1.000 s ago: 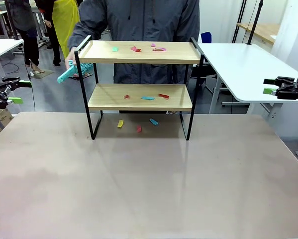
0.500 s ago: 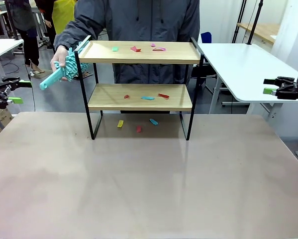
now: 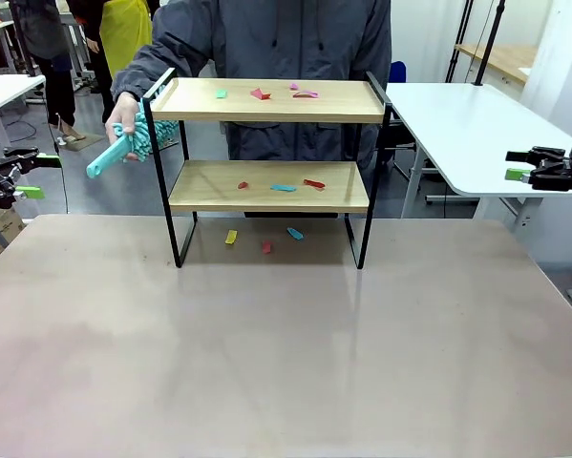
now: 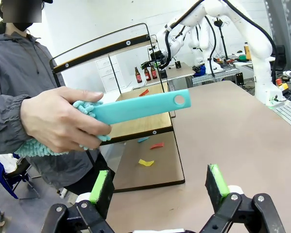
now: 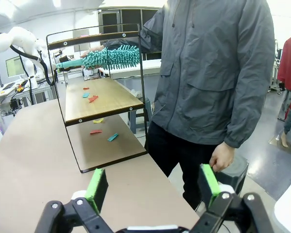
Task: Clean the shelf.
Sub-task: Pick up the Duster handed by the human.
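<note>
teal duster (image 5: 113, 56) up at the shelf (image 5: 101, 99)
it's at 11 o'clock, person (image 5: 218, 73) in grey at 2, right gripper (image 5: 152, 182) spread wide at 6.

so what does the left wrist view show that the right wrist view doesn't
Left wrist: the person's hand gripping the duster, its flat handle with a hole pointing this way, and bottles far back. Right wrist: the duster's fluffy head at the shelf's end, and the person's free hand hanging down. Both: shelf, scraps, own open gripper (left gripper, right gripper).
</note>
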{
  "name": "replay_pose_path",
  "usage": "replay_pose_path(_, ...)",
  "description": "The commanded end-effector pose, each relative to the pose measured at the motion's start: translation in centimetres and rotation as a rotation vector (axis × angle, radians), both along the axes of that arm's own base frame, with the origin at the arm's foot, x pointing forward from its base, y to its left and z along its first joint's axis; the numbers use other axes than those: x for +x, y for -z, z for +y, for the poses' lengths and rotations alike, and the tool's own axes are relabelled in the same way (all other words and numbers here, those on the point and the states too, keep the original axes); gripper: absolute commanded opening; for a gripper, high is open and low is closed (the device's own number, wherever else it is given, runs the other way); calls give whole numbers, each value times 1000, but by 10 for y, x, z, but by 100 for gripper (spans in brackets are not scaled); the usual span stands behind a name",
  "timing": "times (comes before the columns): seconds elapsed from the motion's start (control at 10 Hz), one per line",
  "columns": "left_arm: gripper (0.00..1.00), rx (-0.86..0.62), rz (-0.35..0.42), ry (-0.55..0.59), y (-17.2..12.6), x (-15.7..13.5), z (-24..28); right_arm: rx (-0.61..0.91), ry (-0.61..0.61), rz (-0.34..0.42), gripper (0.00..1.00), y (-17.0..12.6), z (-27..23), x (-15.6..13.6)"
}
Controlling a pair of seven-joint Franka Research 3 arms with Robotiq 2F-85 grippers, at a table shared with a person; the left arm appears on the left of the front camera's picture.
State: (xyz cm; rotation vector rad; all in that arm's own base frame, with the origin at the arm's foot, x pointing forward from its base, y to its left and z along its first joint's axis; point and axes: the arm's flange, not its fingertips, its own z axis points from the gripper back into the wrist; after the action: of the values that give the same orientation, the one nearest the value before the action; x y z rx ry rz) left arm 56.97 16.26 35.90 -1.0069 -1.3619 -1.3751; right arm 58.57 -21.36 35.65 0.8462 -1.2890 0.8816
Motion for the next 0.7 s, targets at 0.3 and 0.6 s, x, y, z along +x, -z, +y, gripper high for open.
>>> replay_pose_path(0.3, 100, 2, -4, 0, -2, 0, 0, 1, 0, -2, 100, -1, 0, 0)
replay_pose_path(0.6, 100, 11, 37, -134, -52, -25, -12, 1, 0, -2, 100, -1, 0, 0)
